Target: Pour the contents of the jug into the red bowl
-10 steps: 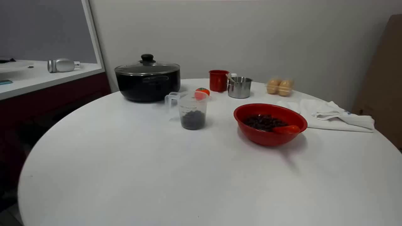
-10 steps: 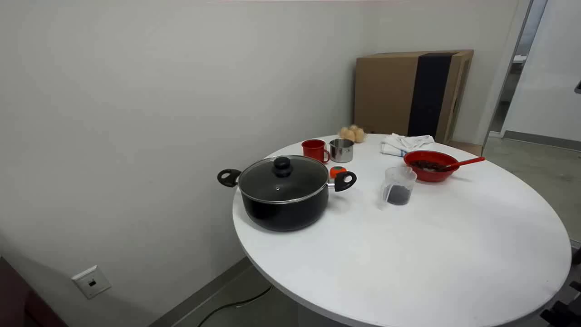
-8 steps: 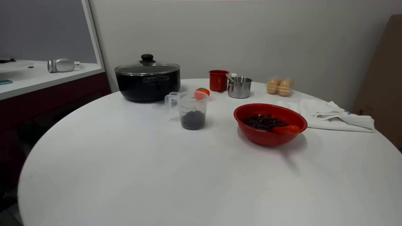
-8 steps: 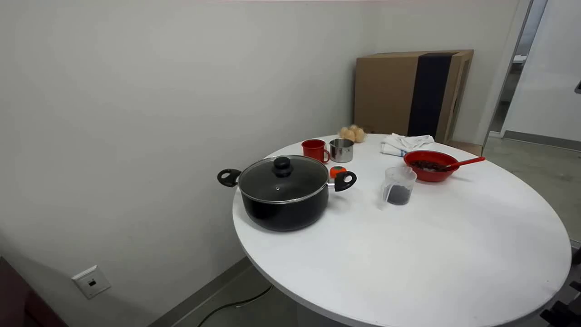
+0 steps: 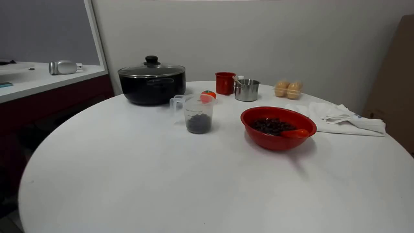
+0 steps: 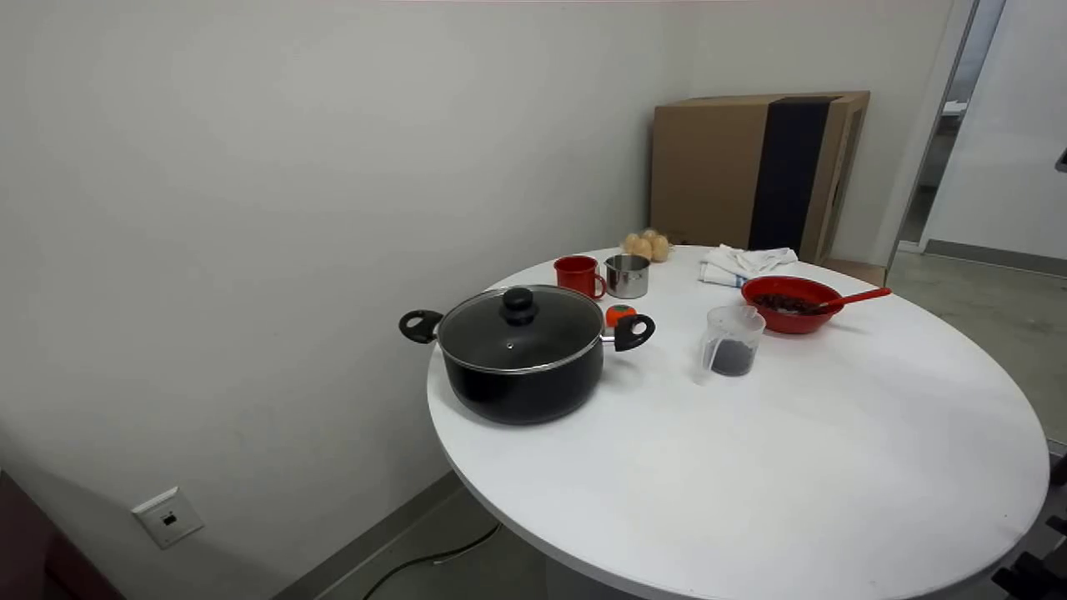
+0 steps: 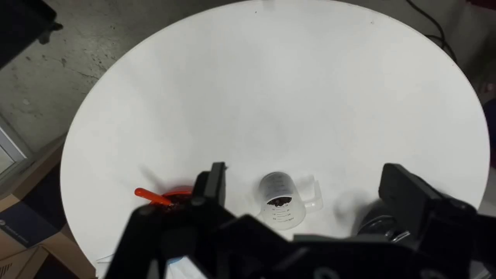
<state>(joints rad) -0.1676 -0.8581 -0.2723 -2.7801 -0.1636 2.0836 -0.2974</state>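
Gripper in the wrist view, fingers spread wide apart; past them the round white table, and in the gap between them, farther off, the jug. In both exterior views the jug stands upright on the table, clear plastic, its handle turned to the side of the lidded black pot. Its contents, a small dark heap, lie at the bottom and show through the plastic. Red bowl near the jug, the two apart in an exterior view; dark bean-like bits inside it, and a red spoon with its handle reaching out over the rim. Behind the jug in an exterior view, a small tomato-like item, red with a green top, partly seen through the plastic. Farther back, a red cup and a small metal cup side by side; whether they touch cannot be told. Brown egg-like things sit beyond, outlines a little blurred. A folded white cloth lies past the bowl. A large cardboard box with a dark band stands beyond the table. Silver object on a white counter at the edge of an exterior view, kind not clear.
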